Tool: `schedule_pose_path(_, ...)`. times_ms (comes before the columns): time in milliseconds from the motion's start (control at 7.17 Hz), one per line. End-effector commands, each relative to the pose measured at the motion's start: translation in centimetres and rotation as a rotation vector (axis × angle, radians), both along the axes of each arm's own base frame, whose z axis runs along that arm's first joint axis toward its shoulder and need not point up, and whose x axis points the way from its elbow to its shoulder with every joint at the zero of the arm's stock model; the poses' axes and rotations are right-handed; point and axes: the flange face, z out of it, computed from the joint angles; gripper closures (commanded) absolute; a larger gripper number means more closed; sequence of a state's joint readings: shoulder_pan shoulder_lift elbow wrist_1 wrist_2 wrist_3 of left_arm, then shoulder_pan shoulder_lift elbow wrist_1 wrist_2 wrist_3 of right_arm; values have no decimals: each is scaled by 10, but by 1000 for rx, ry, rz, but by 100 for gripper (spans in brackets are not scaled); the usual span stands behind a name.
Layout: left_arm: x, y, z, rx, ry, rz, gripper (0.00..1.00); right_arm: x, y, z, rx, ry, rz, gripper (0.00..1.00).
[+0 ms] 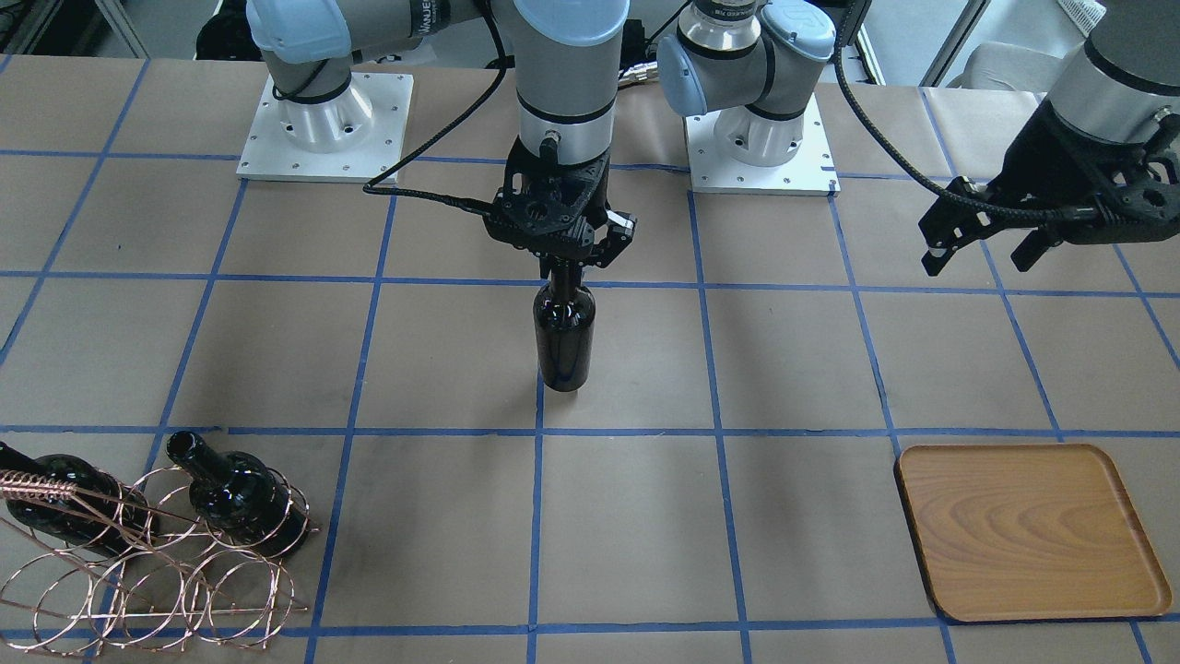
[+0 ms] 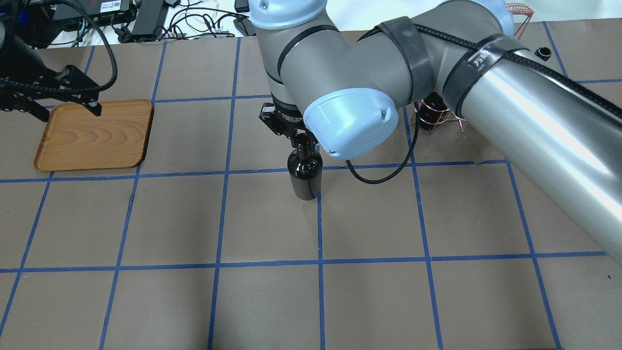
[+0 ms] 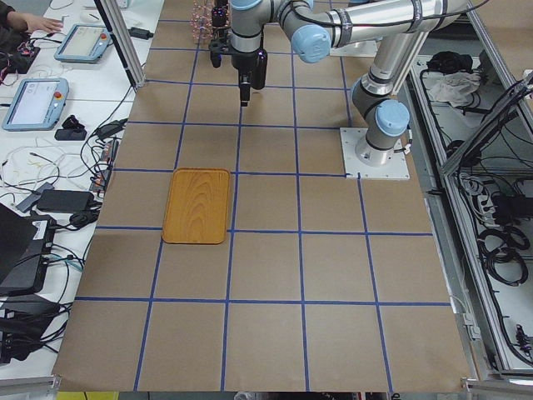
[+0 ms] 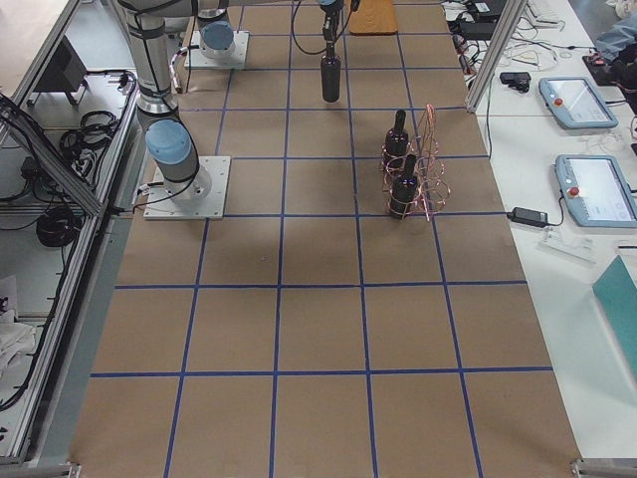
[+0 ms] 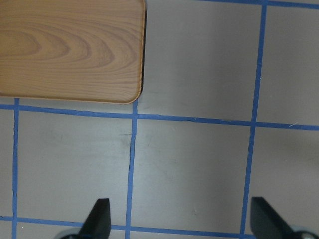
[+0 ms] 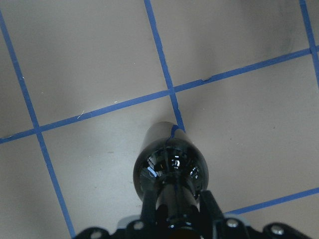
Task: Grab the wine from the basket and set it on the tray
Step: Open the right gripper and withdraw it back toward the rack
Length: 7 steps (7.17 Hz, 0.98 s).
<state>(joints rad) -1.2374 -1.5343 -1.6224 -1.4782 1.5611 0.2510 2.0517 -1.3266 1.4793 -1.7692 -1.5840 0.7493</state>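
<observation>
My right gripper (image 1: 564,267) is shut on the neck of a black wine bottle (image 1: 564,337), which hangs upright over the middle of the table; it also shows in the overhead view (image 2: 304,172) and the right wrist view (image 6: 169,172). I cannot tell whether its base touches the table. The copper wire basket (image 1: 138,563) lies at the table's end on my right and holds two more bottles (image 1: 244,498). The wooden tray (image 1: 1028,530) lies empty at the other end. My left gripper (image 1: 982,249) is open and empty, hovering beside the tray (image 5: 70,50).
Brown paper with a blue tape grid covers the table (image 1: 645,516). The two arm bases (image 1: 323,129) stand on white plates at the robot's side. The right arm's big elbow (image 2: 350,121) hides most of the basket (image 2: 435,116) in the overhead view.
</observation>
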Motion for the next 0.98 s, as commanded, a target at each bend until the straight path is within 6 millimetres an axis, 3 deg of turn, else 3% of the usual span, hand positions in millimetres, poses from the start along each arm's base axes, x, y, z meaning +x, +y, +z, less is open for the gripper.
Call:
schedule_pose_path(0, -1, 0, 0, 3, -7, -3, 0, 1, 6, -4, 36, 20, 6, 96)
schedule_pose_path(419, -2, 0, 0, 3, -3, -5, 0, 1, 5, -6, 35, 15, 2, 93)
schedule_pose_path(558, -4, 0, -2, 12, 0, -10, 0, 2, 4, -6, 33, 15, 6, 86)
schedule_pose_path(698, -5, -1, -4, 18, 2, -12, 0, 2, 4, -8, 33, 17, 33, 40)
schedule_pose_path(837, -6, -2, -6, 20, 5, -13, 0, 3, 1, -7, 18, 10, 38, 13)
